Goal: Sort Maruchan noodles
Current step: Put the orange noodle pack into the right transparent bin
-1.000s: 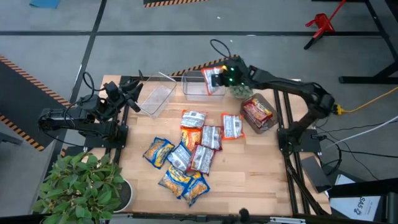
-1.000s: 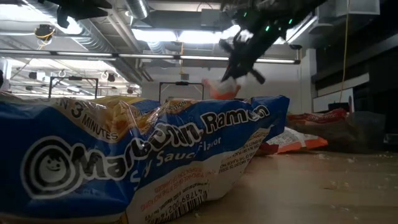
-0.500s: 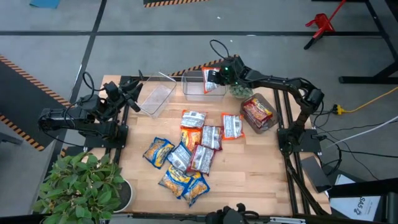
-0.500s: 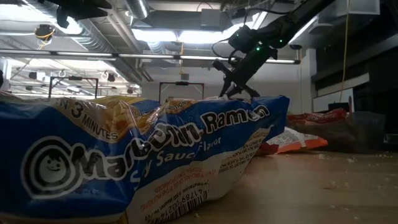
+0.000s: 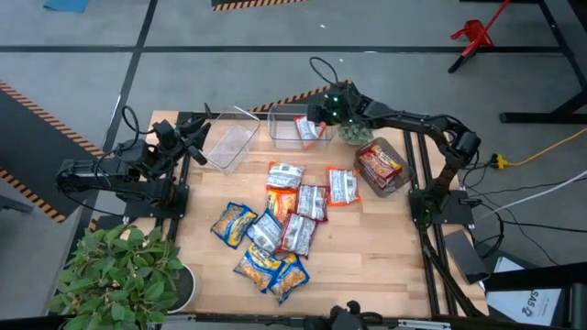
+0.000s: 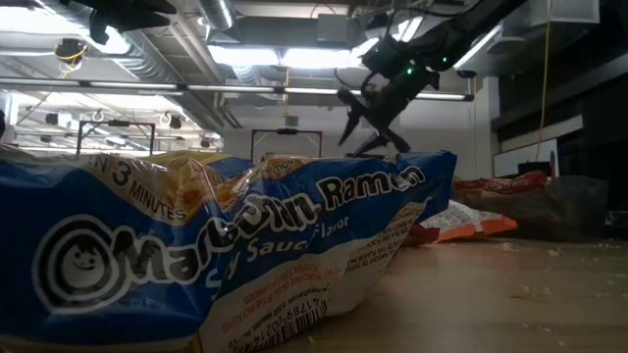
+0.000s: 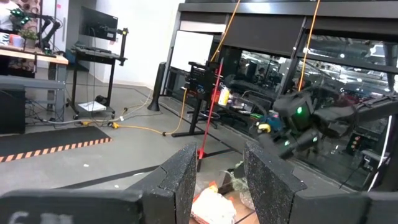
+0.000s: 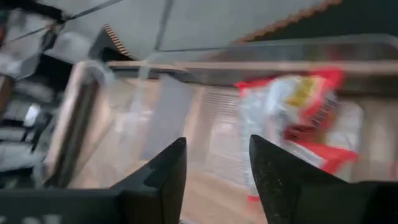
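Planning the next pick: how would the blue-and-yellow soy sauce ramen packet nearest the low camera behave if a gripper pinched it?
The soy sauce packet is probably light. Its crinkled, glossy wrapper looks loose, so the film may slip or bunch before the block inside follows. It lies flat on the table, so rolling seems unlikely.

R gripper [image 5: 323, 117] open, L gripper [image 5: 204, 134] idle

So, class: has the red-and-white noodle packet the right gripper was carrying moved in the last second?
Yes. The packet has dropped out of the right gripper into the middle clear bin, where it now lies; the gripper's fingers are open above it.
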{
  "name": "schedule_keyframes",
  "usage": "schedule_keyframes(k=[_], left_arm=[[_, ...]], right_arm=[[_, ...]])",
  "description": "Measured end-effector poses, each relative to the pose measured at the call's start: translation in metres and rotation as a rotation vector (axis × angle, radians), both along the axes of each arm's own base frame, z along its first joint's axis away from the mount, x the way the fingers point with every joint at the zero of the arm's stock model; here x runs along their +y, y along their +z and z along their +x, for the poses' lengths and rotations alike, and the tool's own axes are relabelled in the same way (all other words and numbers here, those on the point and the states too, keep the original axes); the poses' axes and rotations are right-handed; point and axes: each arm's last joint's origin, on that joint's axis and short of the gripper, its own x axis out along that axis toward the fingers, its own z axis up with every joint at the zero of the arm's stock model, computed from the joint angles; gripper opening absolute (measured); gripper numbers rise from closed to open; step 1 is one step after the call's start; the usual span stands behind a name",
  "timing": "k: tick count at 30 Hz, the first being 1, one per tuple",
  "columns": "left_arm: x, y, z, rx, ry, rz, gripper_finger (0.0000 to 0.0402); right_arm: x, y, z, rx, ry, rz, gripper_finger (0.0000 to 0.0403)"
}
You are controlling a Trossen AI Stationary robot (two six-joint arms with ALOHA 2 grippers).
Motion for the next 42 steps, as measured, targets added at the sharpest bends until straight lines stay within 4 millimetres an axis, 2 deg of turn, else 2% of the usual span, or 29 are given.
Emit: schedule_keyframes(k=[4,7,9,14,16,20,24,28,32,42], left_arm=[[0.0,0.0,0.0,0.0,0.0,0.0,0.0127],[0.0,0.0,0.0,0.0,0.0,0.0,0.0127],[0.0,0.0,0.0,0.0,0.0,0.0,0.0127],[0.0,0.0,0.0,0.001,0.0,0.0,0.0127],[0.0,0.0,0.0,0.0,0.0,0.0,0.0127],[0.0,0.0,0.0,0.001,0.0,0.0,0.0127],[0.0,0.0,0.0,0.0,0.0,0.0,0.0127],[0.0,0.0,0.0,0.0,0.0,-0.001,0.0127],[0.0,0.0,0.0,0.0,0.0,-0.001,0.0127],[0.0,0.0,0.0,-0.003,0.0,-0.003,0.0127]], right_arm=[[0.025,0.026,0.002,-0.018,0.265,-0.001,0.0162],[0.059,0.031,-0.004,0.129,0.459,0.057,0.0155],[0.081,0.028,-0.013,0.291,0.55,0.081,0.0151],[0.128,0.009,-0.031,0.738,0.595,0.043,0.0159],[0.143,0.001,-0.035,0.809,0.613,0.07,0.0176],[0.166,-0.019,-0.035,0.812,0.53,0.156,0.0232],[0.177,-0.038,-0.033,0.76,0.396,0.187,0.0289],[0.182,-0.053,-0.038,0.75,0.22,0.236,0.032],[0.186,-0.063,-0.043,0.743,0.071,0.251,0.0325],[0.186,-0.091,-0.052,0.667,-0.074,0.308,0.0321]])
